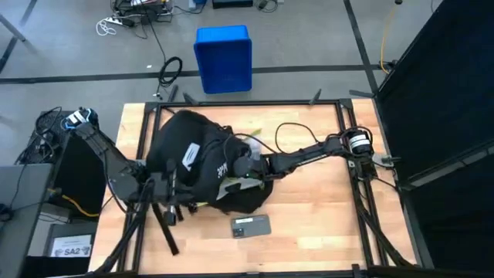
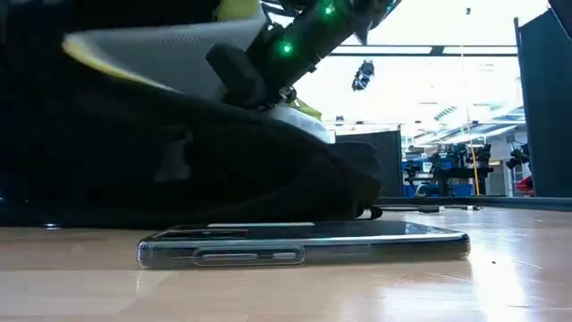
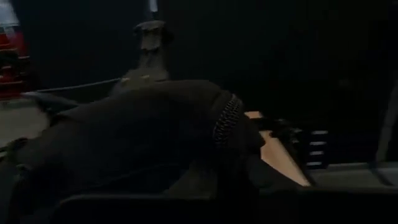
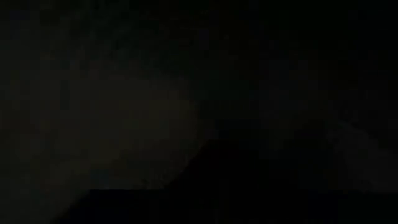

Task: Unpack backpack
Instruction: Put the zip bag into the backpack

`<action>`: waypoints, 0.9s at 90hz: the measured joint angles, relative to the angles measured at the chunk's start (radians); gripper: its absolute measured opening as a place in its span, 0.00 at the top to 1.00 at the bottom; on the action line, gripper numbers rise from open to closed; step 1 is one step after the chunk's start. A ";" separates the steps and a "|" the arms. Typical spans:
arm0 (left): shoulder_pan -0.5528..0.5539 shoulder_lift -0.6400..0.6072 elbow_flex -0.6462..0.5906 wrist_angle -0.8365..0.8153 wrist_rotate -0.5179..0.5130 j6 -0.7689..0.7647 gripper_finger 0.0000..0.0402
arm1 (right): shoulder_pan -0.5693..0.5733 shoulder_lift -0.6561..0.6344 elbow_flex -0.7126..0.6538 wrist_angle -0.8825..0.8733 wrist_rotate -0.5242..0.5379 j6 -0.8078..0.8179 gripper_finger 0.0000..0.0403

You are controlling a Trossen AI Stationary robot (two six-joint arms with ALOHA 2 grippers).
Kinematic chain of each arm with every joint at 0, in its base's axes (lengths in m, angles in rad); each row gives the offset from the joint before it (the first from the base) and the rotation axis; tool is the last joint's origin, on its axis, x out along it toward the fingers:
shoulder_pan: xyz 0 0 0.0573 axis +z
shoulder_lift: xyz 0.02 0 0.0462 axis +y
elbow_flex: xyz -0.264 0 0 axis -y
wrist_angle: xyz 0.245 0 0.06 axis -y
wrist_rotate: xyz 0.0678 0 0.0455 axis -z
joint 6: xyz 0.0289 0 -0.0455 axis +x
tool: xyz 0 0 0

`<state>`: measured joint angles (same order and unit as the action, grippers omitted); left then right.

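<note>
The black backpack point(image 1: 193, 158) lies on the wooden table left of centre, with its white label point(image 1: 189, 154) facing up. Its opening faces the table's right side, and yellow-green lining point(image 1: 248, 182) shows at the edge. My right arm point(image 1: 301, 157) reaches in from the right. My right gripper point(image 1: 235, 170) is sunk in that opening, and its wrist view is dark. My left gripper point(image 1: 164, 189) sits at the backpack's near left edge among the straps. The left wrist view shows bunched black fabric and a zipper point(image 3: 227, 118) close up. In the low view the backpack point(image 2: 223, 161) fills the left.
A phone in a clear case point(image 1: 251, 225) lies flat on the table just near of the backpack, and is close up in the low view point(image 2: 304, 243). A thin black cable point(image 1: 289, 131) loops over the far table. A blue plastic box point(image 1: 224, 58) stands on the floor beyond the far edge.
</note>
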<state>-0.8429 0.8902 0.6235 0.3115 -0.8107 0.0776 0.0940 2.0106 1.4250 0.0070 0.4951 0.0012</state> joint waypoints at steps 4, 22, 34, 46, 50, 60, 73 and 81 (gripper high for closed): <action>0.000 0.000 0.000 0.000 0.031 0.000 1.00 | -0.005 0.000 0.000 -0.014 0.019 0.007 1.00; -0.001 0.000 0.000 0.007 0.070 -0.004 1.00 | -0.024 0.002 0.000 -0.043 0.048 0.061 1.00; -0.003 0.000 0.001 0.010 -0.035 -0.027 1.00 | -0.020 0.002 0.000 -0.041 -0.002 0.056 1.00; -0.003 0.000 0.002 -0.001 -0.148 -0.029 1.00 | -0.004 0.003 -0.001 -0.011 -0.145 0.039 1.00; -0.003 0.000 0.002 -0.001 -0.171 -0.030 1.00 | 0.006 0.003 -0.001 0.001 -0.186 0.035 0.99; -0.003 0.000 0.002 -0.002 -0.203 -0.030 1.00 | 0.027 0.003 -0.001 0.025 -0.252 0.022 1.00; -0.003 0.000 0.003 -0.006 -0.252 -0.030 1.00 | 0.050 0.003 -0.001 0.033 -0.333 0.003 0.99; -0.003 0.000 0.003 -0.014 -0.284 -0.030 1.00 | 0.071 0.003 -0.001 0.033 -0.393 -0.025 0.99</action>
<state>-0.8455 0.8903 0.6262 0.2976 -1.0946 0.0479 0.1653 2.0132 1.4242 0.0395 0.1023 -0.0239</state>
